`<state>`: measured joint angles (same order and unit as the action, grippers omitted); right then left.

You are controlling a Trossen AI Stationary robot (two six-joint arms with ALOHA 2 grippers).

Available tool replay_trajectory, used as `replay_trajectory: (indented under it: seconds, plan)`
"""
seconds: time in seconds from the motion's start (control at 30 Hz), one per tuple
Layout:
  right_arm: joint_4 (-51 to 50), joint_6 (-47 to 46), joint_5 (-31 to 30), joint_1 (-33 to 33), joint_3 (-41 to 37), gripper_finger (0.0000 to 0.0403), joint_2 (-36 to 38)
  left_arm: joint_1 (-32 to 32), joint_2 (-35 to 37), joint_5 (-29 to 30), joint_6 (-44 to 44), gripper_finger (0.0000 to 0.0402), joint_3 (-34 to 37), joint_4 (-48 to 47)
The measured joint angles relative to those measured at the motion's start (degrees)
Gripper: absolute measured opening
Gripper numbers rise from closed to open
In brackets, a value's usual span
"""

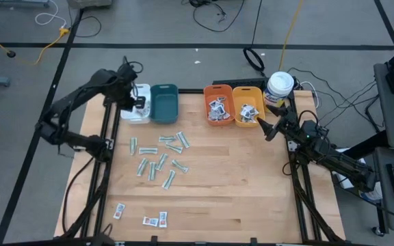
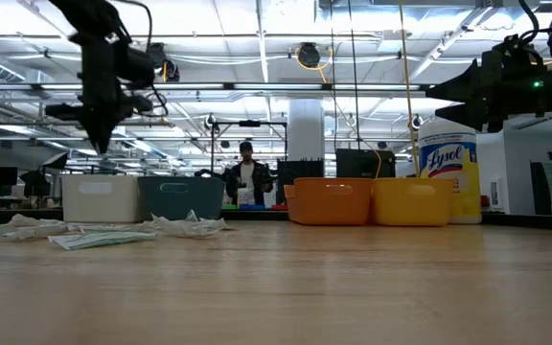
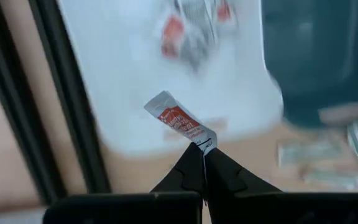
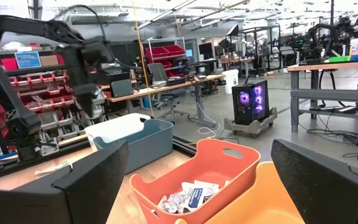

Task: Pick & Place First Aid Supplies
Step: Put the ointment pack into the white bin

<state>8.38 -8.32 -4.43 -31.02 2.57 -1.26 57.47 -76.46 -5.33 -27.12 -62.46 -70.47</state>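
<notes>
4 bins (image 1: 163,102) stand in a row along the table's (image 1: 252,191) far edge, a canister (image 1: 279,87) behind the rightmost. Strips (image 1: 159,158) lie scattered before the 2 left bins. Small packets (image 1: 154,219) lie near the front edge.

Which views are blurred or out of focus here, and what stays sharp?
Left wrist view: the white bin and its contents are smeared, while the red-print packet pinched in the left gripper reads sharp. Low view: the near tabletop is soft. High and right wrist views look crisp.
</notes>
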Motion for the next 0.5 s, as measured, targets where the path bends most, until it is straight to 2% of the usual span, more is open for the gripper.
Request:
replay_trajectory:
  seconds: [0.23,0.5]
  plan:
    - [0.0,0.0,0.0,0.0,0.0,0.0392,0.0,1.2,-10.2,4.9,-0.6,0.0001,0.0,9.8]
    - [0.0,0.0,0.0,0.0,0.0,0.0392,0.0,2.1,-18.2,4.8,-0.4,0.0014,0.0,12.2]
